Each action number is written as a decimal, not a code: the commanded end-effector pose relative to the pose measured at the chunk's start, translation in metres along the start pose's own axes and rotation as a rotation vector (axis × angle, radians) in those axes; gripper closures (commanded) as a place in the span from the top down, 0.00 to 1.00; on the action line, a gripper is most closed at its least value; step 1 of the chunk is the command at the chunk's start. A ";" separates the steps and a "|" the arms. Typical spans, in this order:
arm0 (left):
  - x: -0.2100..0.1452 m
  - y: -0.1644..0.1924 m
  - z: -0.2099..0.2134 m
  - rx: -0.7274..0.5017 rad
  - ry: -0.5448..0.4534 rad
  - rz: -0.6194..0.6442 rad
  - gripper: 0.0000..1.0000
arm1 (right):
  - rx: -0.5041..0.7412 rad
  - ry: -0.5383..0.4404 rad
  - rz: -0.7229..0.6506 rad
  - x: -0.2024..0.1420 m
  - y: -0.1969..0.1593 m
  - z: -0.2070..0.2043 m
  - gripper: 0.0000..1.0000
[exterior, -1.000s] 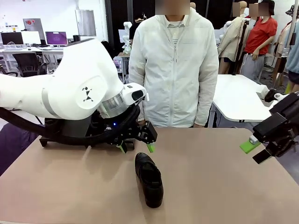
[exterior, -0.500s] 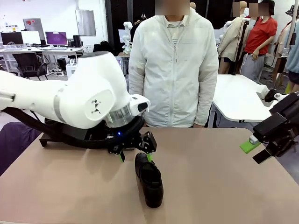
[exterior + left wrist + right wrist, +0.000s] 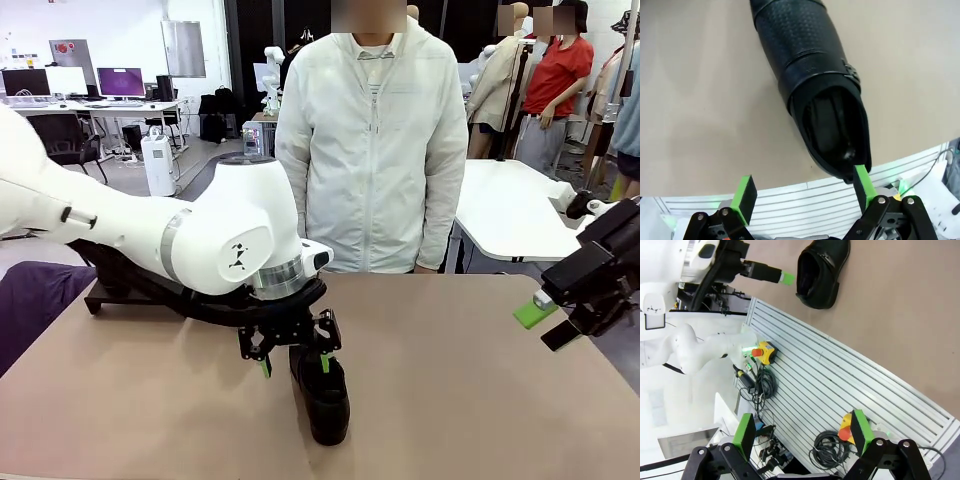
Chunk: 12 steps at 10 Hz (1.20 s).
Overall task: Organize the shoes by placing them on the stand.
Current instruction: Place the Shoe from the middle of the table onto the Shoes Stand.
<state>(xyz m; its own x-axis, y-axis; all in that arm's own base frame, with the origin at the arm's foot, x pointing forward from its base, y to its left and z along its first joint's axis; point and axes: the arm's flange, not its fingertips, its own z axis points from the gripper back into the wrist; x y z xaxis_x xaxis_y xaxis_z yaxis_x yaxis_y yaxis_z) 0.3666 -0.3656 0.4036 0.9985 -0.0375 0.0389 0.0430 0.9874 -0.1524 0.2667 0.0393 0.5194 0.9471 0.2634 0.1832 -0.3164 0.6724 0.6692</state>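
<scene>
One black shiny shoe [image 3: 322,398] lies on the tan table, toe away from me. My left gripper [image 3: 293,364] hangs open over its heel end. In the left wrist view the shoe [image 3: 807,75] has its open heel between the green pads, close against the right pad [image 3: 863,183], while the left pad stands apart from it; the left gripper [image 3: 804,189] holds nothing. A corner of the low black stand [image 3: 97,297] peeks out behind the left arm at the table's far left. My right gripper [image 3: 546,325] hovers open at the right edge, empty. The right wrist view has the shoe [image 3: 822,270] far from my right gripper [image 3: 803,432].
A person in a white jacket [image 3: 370,150] stands at the far side, hands down. Below the right gripper lies the slatted metal base [image 3: 840,385] with cables and a yellow emergency button [image 3: 763,353]. Bare table [image 3: 480,400] spreads right of the shoe.
My left arm has swung down and toward me, bringing its open gripper from behind the shoe to around its heel. The right arm and the shoe have not moved.
</scene>
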 end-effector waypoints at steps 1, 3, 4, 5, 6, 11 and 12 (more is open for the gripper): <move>0.008 -0.008 -0.008 0.040 0.041 0.037 1.00 | 0.010 -0.001 -0.009 0.001 0.003 0.004 1.00; 0.016 -0.009 -0.030 0.068 0.039 0.104 1.00 | 0.010 -0.001 -0.009 0.001 0.003 0.004 1.00; 0.019 -0.008 -0.040 0.058 0.031 0.123 1.00 | 0.010 -0.001 -0.009 0.001 0.003 0.004 1.00; 0.023 -0.006 -0.049 0.072 0.011 0.160 1.00 | 0.010 -0.001 -0.009 0.001 0.003 0.004 1.00; 0.027 -0.004 -0.056 0.086 0.023 0.185 1.00 | 0.010 -0.001 -0.009 0.001 0.003 0.004 1.00; 0.030 -0.002 -0.060 0.062 0.022 0.187 0.00 | 0.010 -0.001 -0.009 0.001 0.003 0.004 1.00; 0.031 -0.001 -0.060 0.031 0.041 0.162 0.00 | 0.010 -0.001 -0.009 0.001 0.003 0.004 1.00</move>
<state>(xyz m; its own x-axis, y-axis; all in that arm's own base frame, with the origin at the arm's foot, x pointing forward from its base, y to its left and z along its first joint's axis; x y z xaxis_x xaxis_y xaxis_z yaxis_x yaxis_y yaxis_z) 0.3973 -0.3767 0.3464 0.9919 0.1240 -0.0271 -0.1261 0.9868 -0.1015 0.2667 0.0392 0.5194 0.9472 0.2634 0.1831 -0.3163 0.6723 0.6693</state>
